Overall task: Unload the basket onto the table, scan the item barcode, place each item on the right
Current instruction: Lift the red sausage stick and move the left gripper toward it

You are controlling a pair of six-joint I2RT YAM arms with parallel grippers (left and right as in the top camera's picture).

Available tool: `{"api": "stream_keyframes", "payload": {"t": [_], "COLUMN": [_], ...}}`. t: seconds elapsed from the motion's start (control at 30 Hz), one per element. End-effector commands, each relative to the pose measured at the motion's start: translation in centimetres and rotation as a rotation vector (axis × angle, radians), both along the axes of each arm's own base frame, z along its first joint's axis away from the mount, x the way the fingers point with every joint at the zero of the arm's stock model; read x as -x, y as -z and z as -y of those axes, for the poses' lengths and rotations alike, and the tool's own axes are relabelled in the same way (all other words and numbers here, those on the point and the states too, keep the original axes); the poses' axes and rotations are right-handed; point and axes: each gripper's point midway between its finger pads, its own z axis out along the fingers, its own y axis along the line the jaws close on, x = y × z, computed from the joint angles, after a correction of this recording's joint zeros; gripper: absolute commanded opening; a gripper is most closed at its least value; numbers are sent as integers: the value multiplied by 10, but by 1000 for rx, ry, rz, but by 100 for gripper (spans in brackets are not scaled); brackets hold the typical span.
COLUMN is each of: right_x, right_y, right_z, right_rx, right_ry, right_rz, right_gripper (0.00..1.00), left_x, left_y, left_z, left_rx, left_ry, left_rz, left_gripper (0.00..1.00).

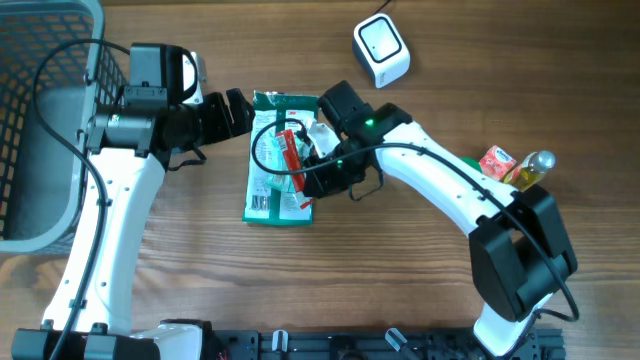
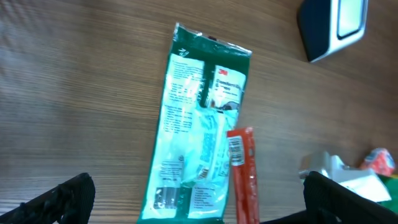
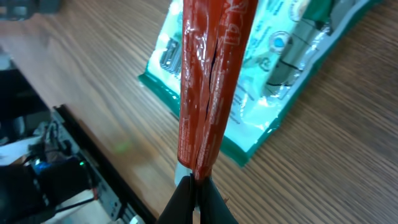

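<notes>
My right gripper [image 1: 303, 172] is shut on the end of a long red stick packet [image 1: 290, 150]. In the right wrist view the packet [image 3: 211, 81] rises straight out of the pinched jaws [image 3: 198, 186]. It hangs over a green and white flat packet [image 1: 278, 160] lying on the table. In the left wrist view a white barcode label [image 2: 236, 151] shows on the red packet [image 2: 244, 180]. My left gripper [image 1: 236, 110] is open with nothing between its fingers, just left of the green packet [image 2: 199, 124]. The white and dark scanner [image 1: 381, 50] stands at the back.
A grey plastic basket [image 1: 88, 40] fills the left edge of the table. A small bottle [image 1: 530, 168] and a red carton [image 1: 496, 161] lie at the right, behind my right arm. Bare wood lies in front of the green packet.
</notes>
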Motion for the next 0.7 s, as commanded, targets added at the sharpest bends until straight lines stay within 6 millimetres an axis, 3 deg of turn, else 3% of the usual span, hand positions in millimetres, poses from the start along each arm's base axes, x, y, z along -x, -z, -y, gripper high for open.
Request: {"api": "stream_keyframes", "payload": {"t": [0.0, 0.1, 0.27, 0.4, 0.67], "right_x": [9, 10, 9, 15, 19], "right_y": [-12, -12, -17, -30, -32], "right_z": [-6, -2, 6, 0, 2], "right_rx": [-63, -58, -71, -152, -155], "right_ry": [-50, -60, -45, -94, -110], "right_rz": [-6, -8, -28, -34, -37], "right_gripper": [4, 4, 4, 4, 4], "left_x": [4, 9, 14, 20, 30], "left_y": [-1, 6, 18, 21, 20], "left_z": [13, 15, 16, 28, 46], "left_rx": [59, 61, 68, 126, 215], "left_ry": [65, 90, 98, 143, 238], "left_rz": [-4, -21, -53, -69, -79], "left_gripper": [96, 86, 87, 89, 91]}}
